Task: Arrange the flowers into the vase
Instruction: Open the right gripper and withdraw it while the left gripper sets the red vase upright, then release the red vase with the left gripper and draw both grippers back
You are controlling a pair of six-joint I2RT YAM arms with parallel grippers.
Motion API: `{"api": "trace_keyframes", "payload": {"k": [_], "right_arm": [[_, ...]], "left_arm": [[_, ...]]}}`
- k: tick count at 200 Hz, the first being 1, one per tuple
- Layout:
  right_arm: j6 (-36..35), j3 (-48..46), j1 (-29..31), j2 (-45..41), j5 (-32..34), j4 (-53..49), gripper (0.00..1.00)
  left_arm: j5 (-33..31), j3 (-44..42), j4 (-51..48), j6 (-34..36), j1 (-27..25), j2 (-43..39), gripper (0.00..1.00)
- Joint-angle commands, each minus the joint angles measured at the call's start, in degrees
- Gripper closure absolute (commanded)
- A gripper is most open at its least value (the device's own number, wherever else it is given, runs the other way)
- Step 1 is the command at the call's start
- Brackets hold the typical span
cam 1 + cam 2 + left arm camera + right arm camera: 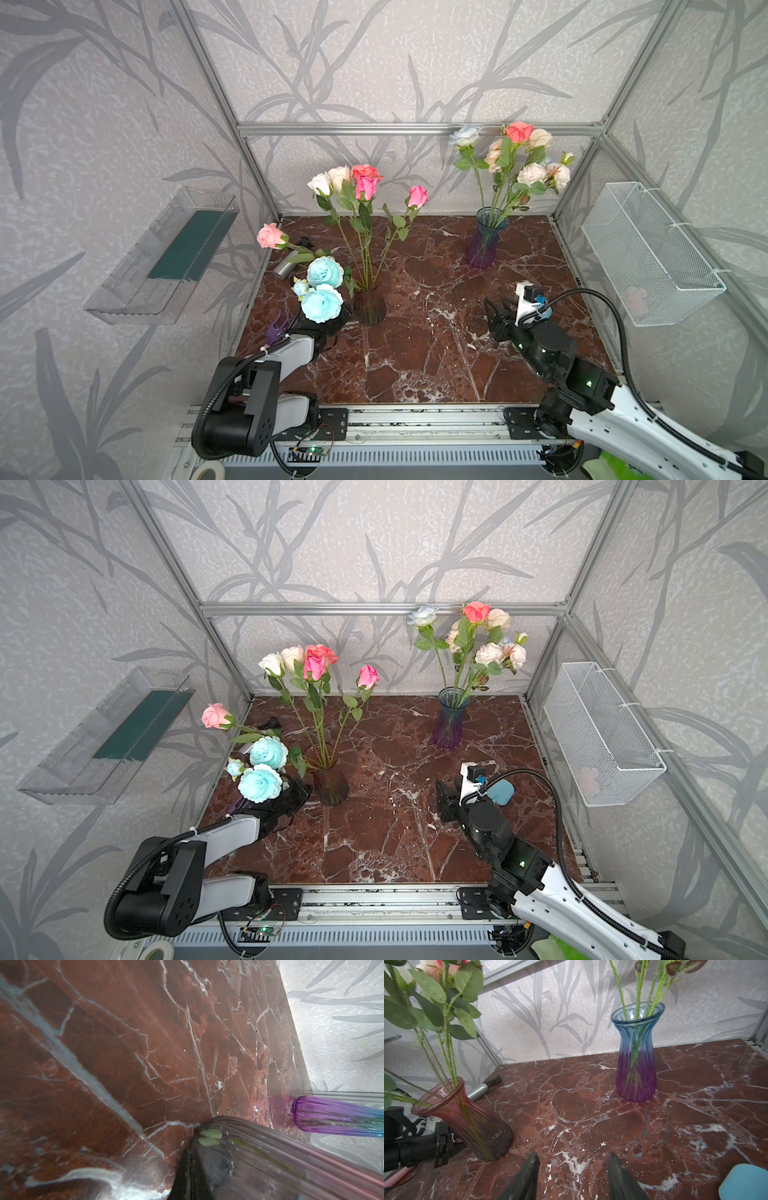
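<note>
A brown-red glass vase (369, 305) (473, 1122) holds several pink, white and coral flowers (357, 183). A pink rose (270, 236) and pale teal peonies (322, 305) lean out of it to the left. A blue-purple vase (484, 245) (636, 1064) at the back right holds several cream, coral and pale blue flowers (519, 153). My left gripper (303, 791) (191, 1159) sits low beside the brown-red vase's base, under the teal heads. It is shut, with nothing visible between the fingers. My right gripper (494, 309) (573, 1159) hovers open over bare marble, empty.
A silver cylinder with a black brush end (284, 268) lies at the table's left edge behind the vase. A purple claw-shaped piece (276, 328) sits by my left arm. On the right wall hangs a wire basket (648, 253), on the left wall a clear shelf (166, 257).
</note>
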Motion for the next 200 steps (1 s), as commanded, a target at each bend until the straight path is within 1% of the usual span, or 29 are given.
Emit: {"api": "trace_keyframes", "payload": {"k": [1, 23, 52, 89, 144, 172, 186, 200], "right_arm": [[0.3, 1.09, -1.61, 0.11, -1.0, -1.76, 0.47], [1.16, 0.96, -2.8, 0.77, -2.23, -1.59, 0.47], [2.48, 0.18, -3.16, 1.21, -2.99, -2.12, 0.47], [2.87, -0.75, -3.98, -1.15, -1.8, -4.12, 0.47], [2.71, -0.21, -6.91, -4.23, -2.35, -8.73, 0.47], [2.32, 0.16, -7.85, -4.65, -2.85, -9.56, 0.47], [2.07, 0.66, -8.47, -4.45, -3.21, -9.82, 0.47], [1.79, 1.44, -9.08, -3.76, -3.62, -10.25, 0.45]], "left_arm": [[1.62, 1.96, 4.62, -0.5, -1.53, 2.29, 1.0], [1.84, 3.3, 7.35, -1.68, -4.01, 5.24, 1.0], [0.63, 6.54, 8.03, -2.42, -7.97, 8.34, 1.0], [-0.27, 11.38, 10.9, -4.3, -12.73, 13.99, 1.0], [-0.5, 16.87, 17.55, -7.46, -18.9, 23.52, 1.0], [-0.48, 17.4, 19.13, -7.6, -20.13, 24.94, 1.0], [-1.03, 17.43, 17.4, -6.46, -20.22, 24.03, 1.0], [-3.21, 16.61, 13.8, -4.05, -19.91, 21.0, 1.0]]}}
